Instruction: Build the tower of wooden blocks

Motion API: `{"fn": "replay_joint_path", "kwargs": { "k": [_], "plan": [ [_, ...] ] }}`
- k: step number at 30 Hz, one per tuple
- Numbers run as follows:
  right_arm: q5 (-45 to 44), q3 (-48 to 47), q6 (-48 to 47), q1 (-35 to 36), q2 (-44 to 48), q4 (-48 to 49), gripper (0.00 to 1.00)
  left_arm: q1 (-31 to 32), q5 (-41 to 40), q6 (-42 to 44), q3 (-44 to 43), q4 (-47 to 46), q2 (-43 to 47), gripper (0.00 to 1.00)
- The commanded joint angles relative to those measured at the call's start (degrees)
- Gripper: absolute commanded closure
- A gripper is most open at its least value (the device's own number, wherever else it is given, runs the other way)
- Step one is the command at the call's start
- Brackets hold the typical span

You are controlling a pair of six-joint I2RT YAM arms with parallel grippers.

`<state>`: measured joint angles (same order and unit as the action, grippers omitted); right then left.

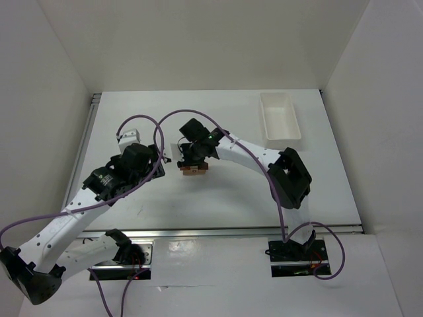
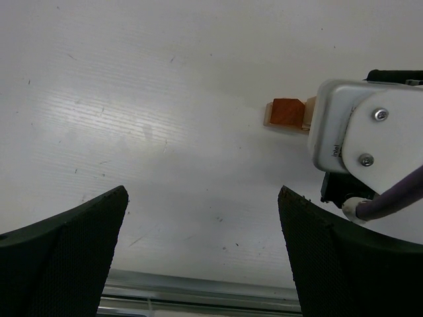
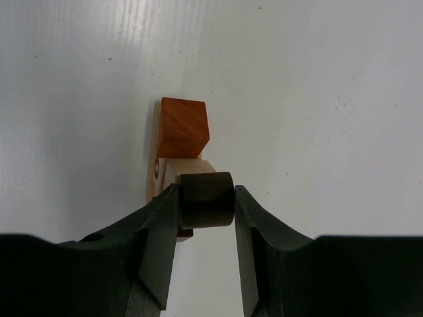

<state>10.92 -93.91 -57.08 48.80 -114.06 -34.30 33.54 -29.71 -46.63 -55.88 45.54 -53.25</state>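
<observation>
The wood block tower [image 1: 193, 171] stands at the table's middle. In the right wrist view it is an orange-tan block [image 3: 183, 127] and a pale beige block [image 3: 193, 166] lying against a pale plank [image 3: 156, 142]. My right gripper [image 3: 207, 193] is shut on a dark brown square block [image 3: 207, 200] and holds it right at the pale block, over the cluster. In the top view the right gripper [image 1: 194, 158] hides most of the tower. My left gripper [image 2: 201, 195] is open and empty, off to the tower's left; the orange-tan block [image 2: 287, 113] shows in its view.
A white rectangular tray [image 1: 281, 117] stands at the back right. The right arm's white wrist [image 2: 367, 132] fills the right side of the left wrist view. A metal rail [image 1: 218, 232] runs along the table's near edge. White walls enclose the table.
</observation>
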Motion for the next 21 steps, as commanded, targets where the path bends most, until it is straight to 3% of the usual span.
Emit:
{"fn": "replay_joint_path", "kwargs": {
  "k": [1, 15, 21],
  "plan": [
    [-0.55, -3.12, -0.4, 0.6, -0.72, -1.12, 0.87, 0.21, 0.01, 0.49, 0.24, -1.33, 0.96, 0.0],
    [-0.63, -2.07, -0.32, 0.6, -0.2, -1.03, 0.81, 0.21, 0.01, 0.49, 0.24, -1.33, 0.96, 0.0],
    [-0.63, -2.6, -0.31, 0.6, -0.2, -1.55, 0.64, 0.21, 0.01, 0.49, 0.24, -1.33, 1.49, 0.0]
  ]
}}
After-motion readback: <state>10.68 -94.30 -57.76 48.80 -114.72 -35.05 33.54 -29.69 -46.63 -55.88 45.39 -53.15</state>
